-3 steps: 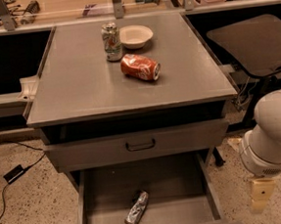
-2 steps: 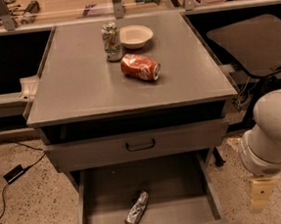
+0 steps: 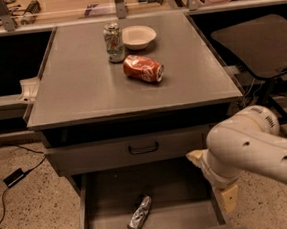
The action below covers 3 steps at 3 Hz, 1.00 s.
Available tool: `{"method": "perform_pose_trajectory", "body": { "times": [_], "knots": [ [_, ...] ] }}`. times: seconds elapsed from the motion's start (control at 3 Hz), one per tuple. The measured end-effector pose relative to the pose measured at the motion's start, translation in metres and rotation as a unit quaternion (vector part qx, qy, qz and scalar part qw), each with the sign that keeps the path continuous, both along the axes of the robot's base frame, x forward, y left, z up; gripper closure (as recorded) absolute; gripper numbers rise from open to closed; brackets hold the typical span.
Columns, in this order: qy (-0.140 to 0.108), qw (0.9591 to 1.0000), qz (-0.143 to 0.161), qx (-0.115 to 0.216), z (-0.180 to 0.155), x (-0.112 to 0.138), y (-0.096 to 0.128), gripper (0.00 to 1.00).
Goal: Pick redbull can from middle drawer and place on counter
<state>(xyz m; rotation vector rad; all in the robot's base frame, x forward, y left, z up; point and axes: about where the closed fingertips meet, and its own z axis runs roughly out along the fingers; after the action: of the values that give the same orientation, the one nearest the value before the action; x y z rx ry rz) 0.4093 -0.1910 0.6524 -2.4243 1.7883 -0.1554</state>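
Observation:
The redbull can (image 3: 140,214), slim and silver, lies on its side on the floor of the open middle drawer (image 3: 101,228), near the front centre. The counter (image 3: 81,87) is the grey cabinet top above it. My white arm comes in from the right, and its gripper (image 3: 227,198) hangs at the drawer's right wall, to the right of the can and apart from it. Nothing shows in the gripper.
On the counter a red cola can (image 3: 143,68) lies on its side, with an upright green-and-white can (image 3: 113,42) and a white bowl (image 3: 138,36) behind it. A shut drawer front with a dark loop handle (image 3: 143,148) sits above the open drawer. A dark chair (image 3: 262,41) stands right.
My arm has swung left and now reaches the drawer's right side. The redbull can and the things on the counter have not moved.

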Motion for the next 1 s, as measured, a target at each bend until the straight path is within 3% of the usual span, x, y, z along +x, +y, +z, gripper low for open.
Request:
{"method": "perform_pose_trajectory", "body": {
  "times": [0.33, 0.67, 1.0],
  "knots": [
    [-0.027, 0.9930, 0.113, 0.017, -0.024, -0.005, 0.039, 0.00],
    [-0.036, 0.9855, 0.165, 0.012, -0.023, -0.005, 0.045, 0.00],
    [-0.021, 0.9831, 0.181, 0.015, -0.031, -0.002, 0.053, 0.00]
  ]
}}
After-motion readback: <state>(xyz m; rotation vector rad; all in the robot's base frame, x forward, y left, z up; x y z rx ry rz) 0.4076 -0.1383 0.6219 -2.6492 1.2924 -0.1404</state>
